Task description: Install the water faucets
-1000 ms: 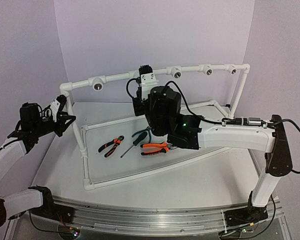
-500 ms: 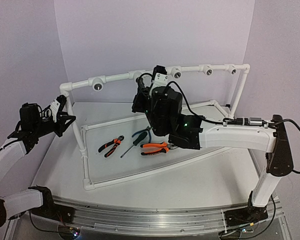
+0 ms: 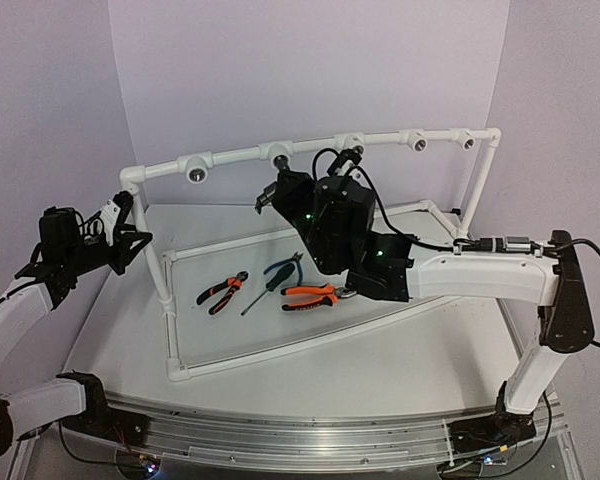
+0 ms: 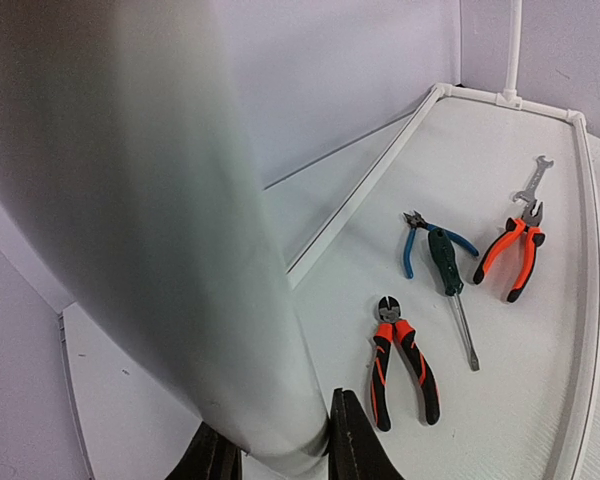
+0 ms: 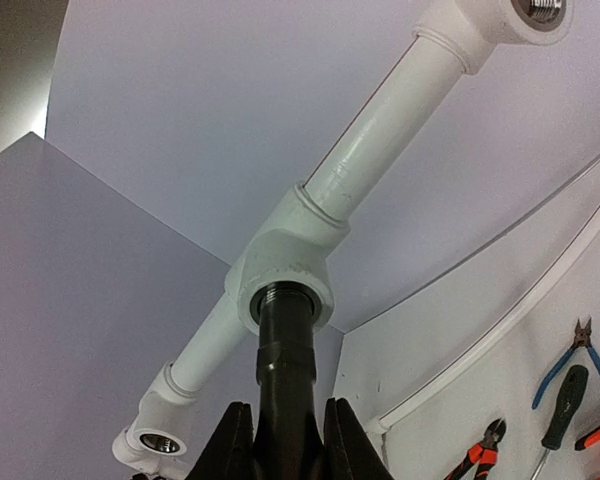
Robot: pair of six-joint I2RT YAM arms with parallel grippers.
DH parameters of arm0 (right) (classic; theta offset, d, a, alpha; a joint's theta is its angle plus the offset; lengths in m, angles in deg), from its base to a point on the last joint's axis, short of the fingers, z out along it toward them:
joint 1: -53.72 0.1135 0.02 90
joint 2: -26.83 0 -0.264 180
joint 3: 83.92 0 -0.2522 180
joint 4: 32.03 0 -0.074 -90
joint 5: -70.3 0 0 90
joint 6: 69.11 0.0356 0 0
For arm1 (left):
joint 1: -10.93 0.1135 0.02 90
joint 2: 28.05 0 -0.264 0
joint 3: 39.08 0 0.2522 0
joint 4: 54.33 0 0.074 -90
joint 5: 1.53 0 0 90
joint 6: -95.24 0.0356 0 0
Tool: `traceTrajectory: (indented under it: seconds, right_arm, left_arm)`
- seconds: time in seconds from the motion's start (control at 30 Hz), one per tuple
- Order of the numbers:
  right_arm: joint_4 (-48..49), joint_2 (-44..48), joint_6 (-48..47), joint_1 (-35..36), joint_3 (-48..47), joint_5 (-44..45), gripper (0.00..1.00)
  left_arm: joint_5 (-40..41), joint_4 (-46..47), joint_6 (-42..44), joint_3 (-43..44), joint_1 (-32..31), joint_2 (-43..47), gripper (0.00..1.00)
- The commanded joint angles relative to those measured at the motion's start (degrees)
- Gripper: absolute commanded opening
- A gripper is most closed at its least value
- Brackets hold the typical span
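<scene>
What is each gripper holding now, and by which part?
Right gripper clamps the black faucet by its rear body, tip in the socket fitting. Left gripper clamps the white upright pipe.

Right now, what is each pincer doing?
Left pincer: closed on the white pipe.
Right pincer: closed on the black faucet, whose end sits in the pipe socket.

White pipe frame fencing mid-worktop, left gripper clamping its left-edge post, right gripper holding the faucet at the far-edge rail, its arm crossing from the near right corner, orange pliers lying centrally, near edge lying open.
</scene>
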Motion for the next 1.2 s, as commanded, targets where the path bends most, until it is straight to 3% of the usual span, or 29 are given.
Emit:
traceTrajectory:
  seconds: [0.0, 0.07, 0.2, 0.3, 0.57, 0.77, 0.97, 1.17]
  right_arm:
    - [-4.38, 1.68, 5.1, -0.72, 1.61, 2.5, 0.0]
    - [-4.4, 2.12, 5.48, -0.75, 2.43, 2.86, 0.04]
    - [-4.38, 3.52, 7.5, -0.74, 4.0, 2.51, 0.41]
    - [-4.38, 4.82, 5.51, -0.76, 4.33, 0.99, 0.54]
    - [-4.47, 7.83, -0.83, -0.59, 3.6, -5.84, 0.71]
    - [-4.91, 10.49, -9.75, 0.51, 3.82, -6.36, 0.73]
    - [-11.23, 14.86, -34.45, 2.51, 3.05, -1.54, 0.73]
    - [-13.86, 14.99, -83.38, 5.75, 0.12, 1.86, 0.75]
  left_arm:
    - [-3.88, -18.98, 11.54, -5.67, -2.03, -2.3, 0.0]
    - [-3.88, -18.94, 11.64, -5.66, -2.0, -2.19, 0.0]
    - [-3.89, -19.12, 11.99, -5.58, -2.01, -2.07, 0.0]
    - [-3.95, -19.12, 12.17, -5.49, -2.03, -2.12, 0.0]
    - [-4.14, -18.97, 12.54, -5.24, -2.03, -2.29, 0.0]
    - [-4.02, -19.25, 12.84, -5.15, -2.03, -2.4, 0.0]
    - [-3.92, -19.73, 13.13, -4.97, -2.03, -2.28, 0.0]
    - [-4.01, -19.97, 13.3, -4.96, -2.03, -2.15, 0.0]
